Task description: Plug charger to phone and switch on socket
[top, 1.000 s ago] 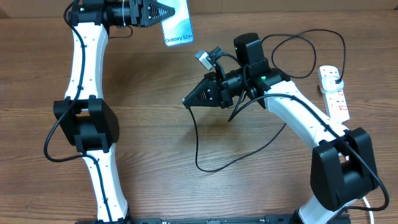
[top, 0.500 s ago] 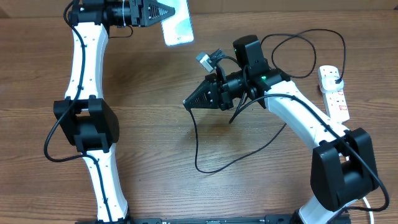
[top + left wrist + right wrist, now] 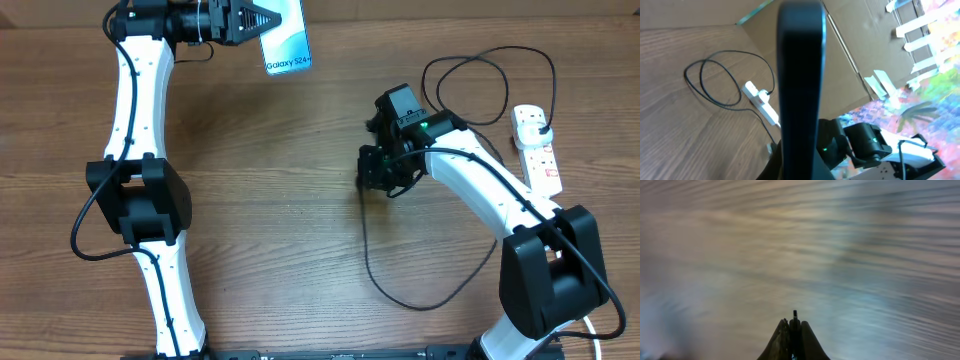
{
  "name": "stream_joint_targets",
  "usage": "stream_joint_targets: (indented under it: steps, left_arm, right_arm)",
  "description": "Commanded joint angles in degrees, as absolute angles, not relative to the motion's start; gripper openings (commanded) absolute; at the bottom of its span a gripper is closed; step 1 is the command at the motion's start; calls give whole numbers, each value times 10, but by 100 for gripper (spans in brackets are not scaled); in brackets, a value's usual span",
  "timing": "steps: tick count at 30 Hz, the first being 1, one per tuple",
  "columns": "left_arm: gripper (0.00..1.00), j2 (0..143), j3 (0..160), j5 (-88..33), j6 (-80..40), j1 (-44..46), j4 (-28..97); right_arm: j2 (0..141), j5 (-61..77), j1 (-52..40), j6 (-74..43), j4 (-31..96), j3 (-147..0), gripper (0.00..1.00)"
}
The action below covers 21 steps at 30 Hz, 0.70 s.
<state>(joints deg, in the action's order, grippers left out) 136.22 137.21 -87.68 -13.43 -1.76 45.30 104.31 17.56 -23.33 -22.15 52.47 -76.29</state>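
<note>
wooden table (image 3: 790, 240) blurred in right wrist view; phone (image 3: 287, 45) cut off overhead.

A brown wooden table (image 3: 260, 200) lies under me, its grain running from side to side. Seen close up, the table's surface is only a blur of streaks. A plain cardboard wall (image 3: 690, 12) stands at the table's far edge, with a few pale strips of tape (image 3: 879, 82) stuck on it. Beyond the table, past that wall, I see strips of white tape (image 3: 920, 22) and a bright, many-coloured picture (image 3: 940, 97).
</note>
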Motion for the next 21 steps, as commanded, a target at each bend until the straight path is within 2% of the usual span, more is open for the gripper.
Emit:
stream_joint_targets:
  steps: [1, 12, 14, 16, 17, 20, 21]
  left_arm:
    - [4, 1337, 1379, -882, -163, -18, 453]
    - [4, 1337, 1379, -814, -162, -17, 501]
    - [4, 1337, 1379, -809, -152, -17, 515]
    - [4, 1337, 1379, -808, -131, -17, 529]
    - [4, 1337, 1379, -806, -120, -16, 537]
    - [4, 1337, 1379, -803, -115, -13, 542]
    - [4, 1337, 1379, -803, -116, -12, 542]
  right_arm:
    - [1036, 43, -234, -272, 527, -737, 4]
    - [1036, 39, -235, -283, 461, -657, 4]
    - [1036, 39, -235, -283, 455, -647, 14]
    - [1036, 39, -235, -283, 455, -639, 39]
    - [1036, 39, -235, -283, 456, -635, 66]
    - [1036, 39, -235, -283, 457, -635, 77]
    - [1036, 39, -235, -284, 457, -635, 86]
